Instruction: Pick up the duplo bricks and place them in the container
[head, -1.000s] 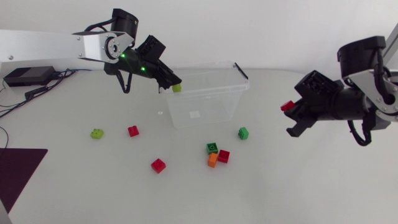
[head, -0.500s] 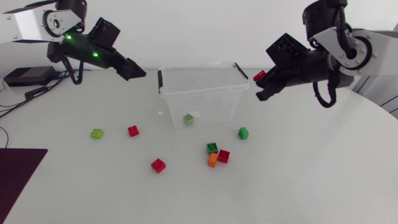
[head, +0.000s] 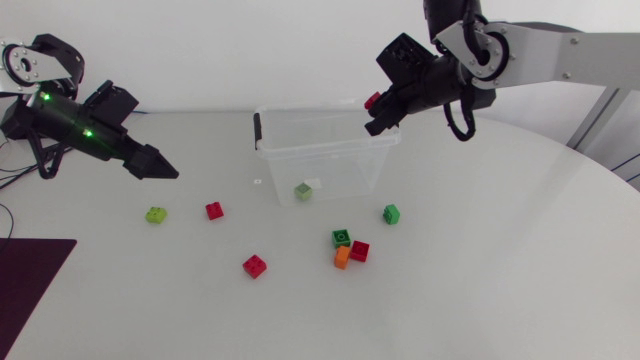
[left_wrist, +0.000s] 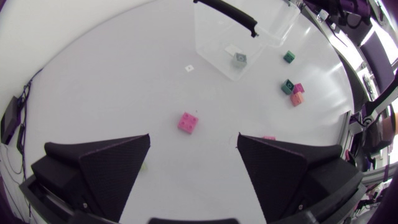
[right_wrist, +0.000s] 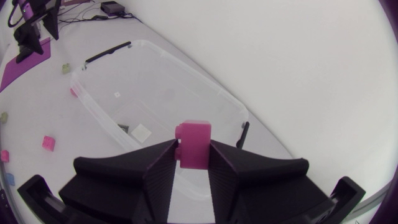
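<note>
Your right arm (head: 560, 45) had a silver-grey link, black joints and a looping black cable (head: 462, 118). Your left arm (head: 65, 118) looked mostly black (two green lights (head: 88, 133) glowed on it). The left gripper (left_wrist: 193, 162) and right gripper (right_wrist: 194, 155) had matte black wedge fingers.

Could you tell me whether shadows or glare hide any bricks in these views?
Head view: soft shadows; light green brick plain through the clear container. Right wrist view: no glare on the red brick in the right gripper. Left wrist view: glare on the table toward the right edge.

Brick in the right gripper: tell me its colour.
The brick is red, shown best in the head view.
</note>
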